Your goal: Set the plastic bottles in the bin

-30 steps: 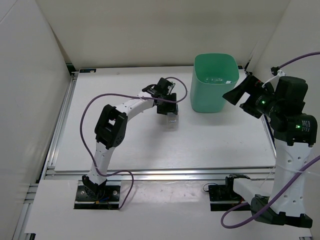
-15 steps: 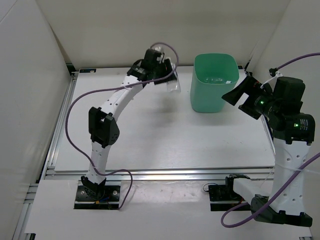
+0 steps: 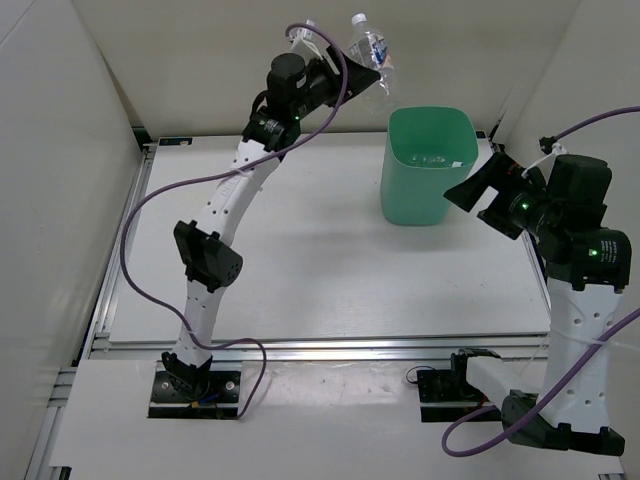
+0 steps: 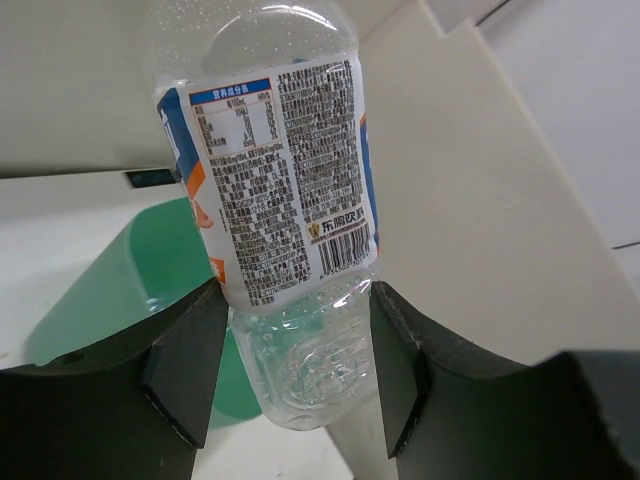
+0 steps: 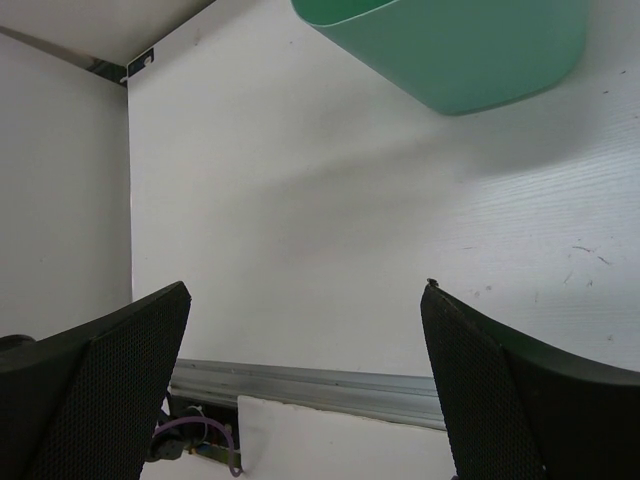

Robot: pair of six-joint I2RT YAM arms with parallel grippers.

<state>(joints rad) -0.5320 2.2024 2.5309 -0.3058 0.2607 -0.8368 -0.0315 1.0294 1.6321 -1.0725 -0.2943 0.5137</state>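
My left gripper (image 3: 352,78) is raised high at the back of the table, shut on the lower part of a clear plastic bottle (image 3: 370,45) with a white, blue and orange label. In the left wrist view the bottle (image 4: 285,190) stands between the black fingers (image 4: 190,360), base away from the camera. It hangs up and to the left of the mint-green bin (image 3: 428,165), whose wall (image 4: 120,290) shows behind it. Something clear glints on the bin's bottom. My right gripper (image 3: 452,193) is open and empty, just right of the bin (image 5: 460,50).
White walls close in the table on the left, back and right. An aluminium rail (image 3: 330,347) runs along the table's near edge, with both arm bases below it. A purple cable (image 3: 160,215) loops beside the left arm.
The left arm has lifted the bottle from low over the table's middle, up and toward the back right, to above the height of the bin's rim. The right arm has stayed put.
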